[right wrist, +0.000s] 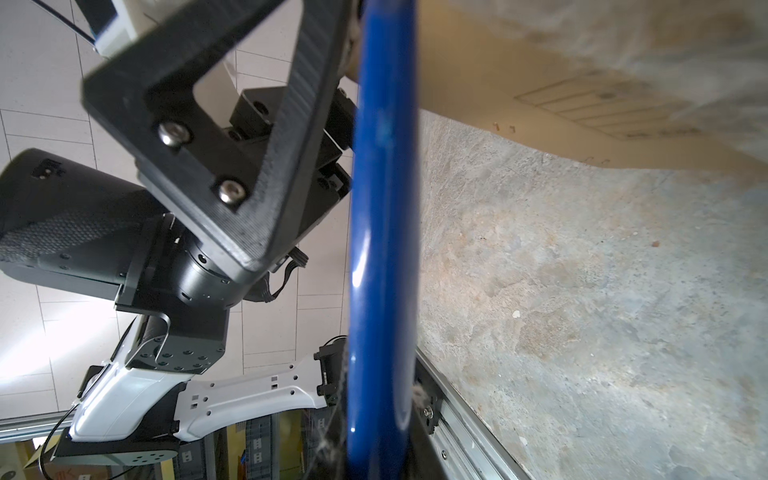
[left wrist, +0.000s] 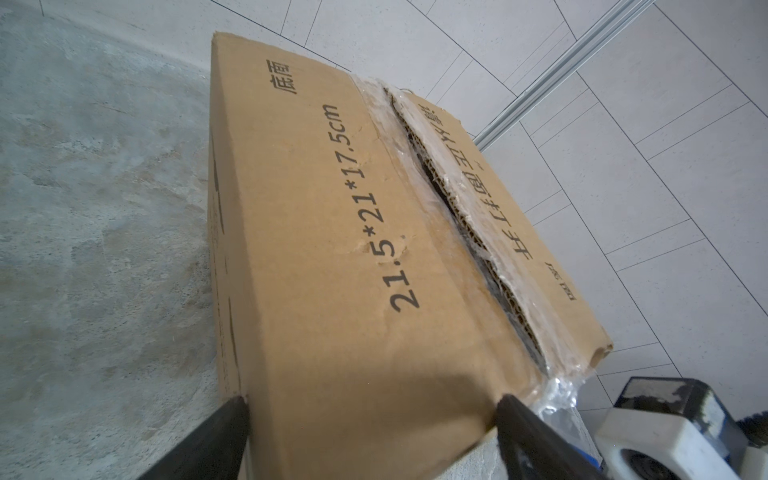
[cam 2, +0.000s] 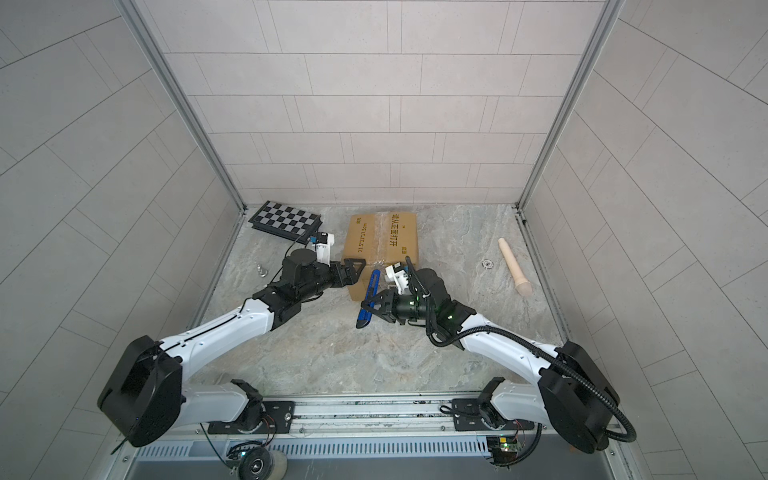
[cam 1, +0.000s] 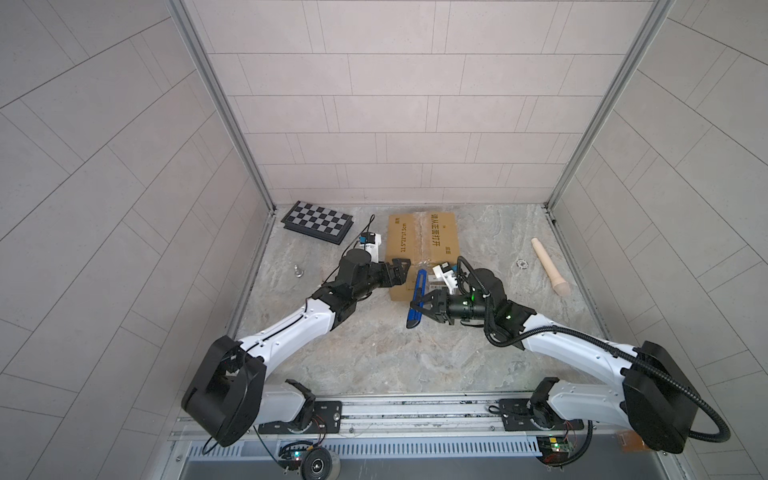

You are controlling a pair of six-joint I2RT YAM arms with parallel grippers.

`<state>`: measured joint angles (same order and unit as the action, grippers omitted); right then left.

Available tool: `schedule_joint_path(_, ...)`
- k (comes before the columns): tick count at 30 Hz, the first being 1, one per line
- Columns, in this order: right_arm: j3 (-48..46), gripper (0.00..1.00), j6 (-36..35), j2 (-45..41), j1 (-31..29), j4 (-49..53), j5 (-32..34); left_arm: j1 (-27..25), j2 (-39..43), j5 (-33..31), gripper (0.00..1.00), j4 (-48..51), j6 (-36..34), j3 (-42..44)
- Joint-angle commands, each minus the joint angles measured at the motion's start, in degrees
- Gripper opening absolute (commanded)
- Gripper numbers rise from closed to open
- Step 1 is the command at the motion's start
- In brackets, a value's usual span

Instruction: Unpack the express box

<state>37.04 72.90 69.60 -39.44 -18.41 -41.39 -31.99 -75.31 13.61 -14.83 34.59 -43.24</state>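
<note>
The express box [cam 1: 422,245] [cam 2: 380,245] is a brown carton with black print, standing at the back middle of the stone floor. In the left wrist view its top seam [left wrist: 457,216] is slit open, with ragged clear tape along the cut. My left gripper [cam 1: 401,271] [cam 2: 353,272] [left wrist: 370,415] is open, and its fingers [left wrist: 224,432] straddle the box's near left corner. My right gripper [cam 1: 419,309] [cam 2: 372,305] [right wrist: 380,436] is shut on a long blue cutter [cam 1: 417,303] [right wrist: 382,249], held just in front of the box.
A black-and-white chequered board [cam 1: 318,222] lies at the back left. A cream wooden pestle [cam 1: 548,266] and a small round metal piece [cam 1: 521,263] lie at the right. A small metal piece [cam 1: 298,271] sits at the left. An aluminium rail [cam 1: 415,409] runs along the front.
</note>
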Motion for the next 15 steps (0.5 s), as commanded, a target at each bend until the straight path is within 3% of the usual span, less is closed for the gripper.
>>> schedule_joint_path(1, 3.26, 0.00, -2.11, -3.76, -0.48, -3.27, -3.44, -1.50, 0.31, 2.59, 0.95, -1.78, 0.22, 1.46)
schedule_joint_path(8, 3.79, 0.00, -2.24, -6.26, -0.47, -0.47, -2.58, -1.50, -0.94, 1.95, 0.95, -2.31, -0.20, 2.49)
schedule_joint_path(15, 0.71, 0.00, -2.50, -1.56, -1.34, -2.62, -2.48, -1.50, 1.16, 2.80, 0.96, -2.19, 0.08, 2.28)
